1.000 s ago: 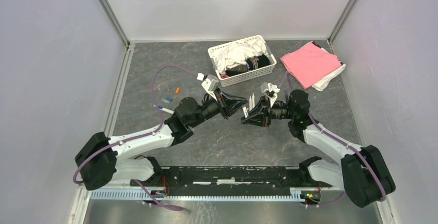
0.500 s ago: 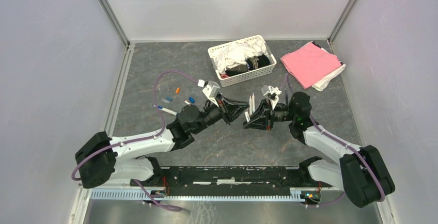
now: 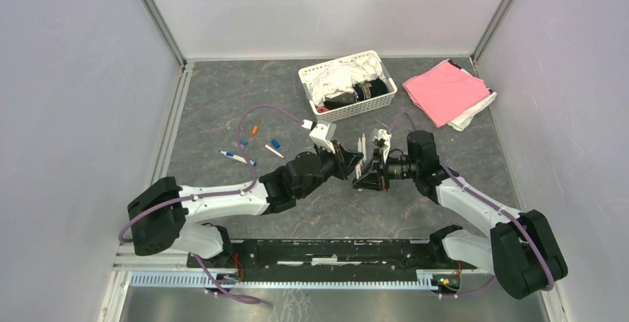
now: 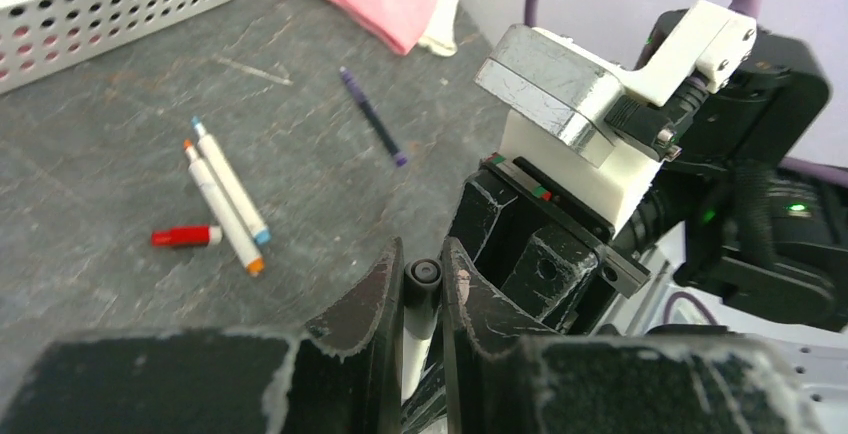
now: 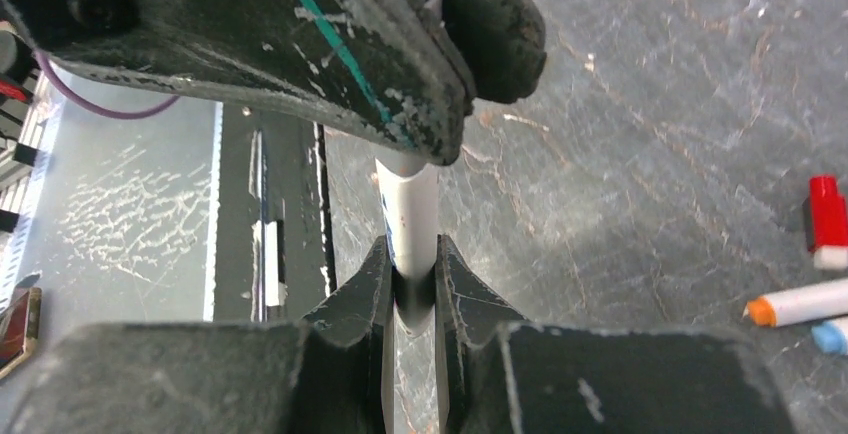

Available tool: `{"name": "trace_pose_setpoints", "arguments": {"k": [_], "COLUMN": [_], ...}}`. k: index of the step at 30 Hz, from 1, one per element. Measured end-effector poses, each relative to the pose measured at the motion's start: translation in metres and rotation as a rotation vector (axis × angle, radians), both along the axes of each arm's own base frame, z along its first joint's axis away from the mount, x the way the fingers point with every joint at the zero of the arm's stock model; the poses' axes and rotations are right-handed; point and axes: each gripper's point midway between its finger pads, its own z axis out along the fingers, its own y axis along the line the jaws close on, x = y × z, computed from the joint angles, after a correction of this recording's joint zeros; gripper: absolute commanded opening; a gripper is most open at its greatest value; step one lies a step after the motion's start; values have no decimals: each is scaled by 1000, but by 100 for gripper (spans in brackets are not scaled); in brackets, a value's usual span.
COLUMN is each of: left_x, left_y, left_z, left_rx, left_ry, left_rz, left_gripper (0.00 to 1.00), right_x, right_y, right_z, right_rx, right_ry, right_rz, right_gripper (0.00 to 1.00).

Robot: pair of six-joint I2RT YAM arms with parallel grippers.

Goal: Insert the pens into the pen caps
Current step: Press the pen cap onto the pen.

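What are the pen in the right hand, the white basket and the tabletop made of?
Pen in the right hand: white plastic, probably; the barrel looks smooth and evenly round. Basket: white moulded plastic, by its regular perforated walls. Tabletop: grey, veined like stone, matt; real stone or printed laminate, I cannot tell.

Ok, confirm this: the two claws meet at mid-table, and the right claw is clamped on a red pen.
Wrong on colour: the pen in the right claw is white, not red, as the right wrist view shows. The rest stands: it meets the left claw at mid-table.
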Motion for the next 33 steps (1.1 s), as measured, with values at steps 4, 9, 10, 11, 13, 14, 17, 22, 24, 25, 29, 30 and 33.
{"name": "trace_pose_setpoints", "arguments": {"k": [4,9,10,11,13,14,17,22,24,25,29,30,33], "left_x": [-6,-9,-10,-12,-15,-17,-23,-29,-32,-33,-29,-26,-17], "left_y": [3,9,10,12,18,20,23,16,12,10,5,4,1], "left_z": [-16,-20,-18,-16,-5,0,10,28,35,38,33,29,20], "left_rx": [61,93,86,67,8,-20,-81,-154,-178,-188,-140,-116,-51], "left_ry": [33,39,35,28,6,-3,-31,-75,-91,-98,-85,-75,-49], "left_rz": [48,68,65,63,57,51,27,-27,-52,-63,-55,-40,1], "left_gripper": [2,2,2,2,2,2,2,2,2,2,2,2,2], "right_x": [-5,-6,-7,-8,-10,-12,-17,-26,-30,-31,-23,-21,-12], "right_y": [-3,-5,-4,-3,1,3,6,4,3,3,0,0,-1], "right_z": [-14,-18,-15,-12,-1,6,20,38,45,48,42,41,32], "right_rx": [-56,-73,-63,-47,1,29,90,176,198,205,168,156,101], "right_ry": [23,18,20,26,32,26,17,14,4,-1,-18,-16,-5], "right_rz": [-4,-1,5,13,38,59,98,152,173,181,156,148,99], "right_gripper": [0,0,0,0,0,0,0,0,0,0,0,0,0]}}
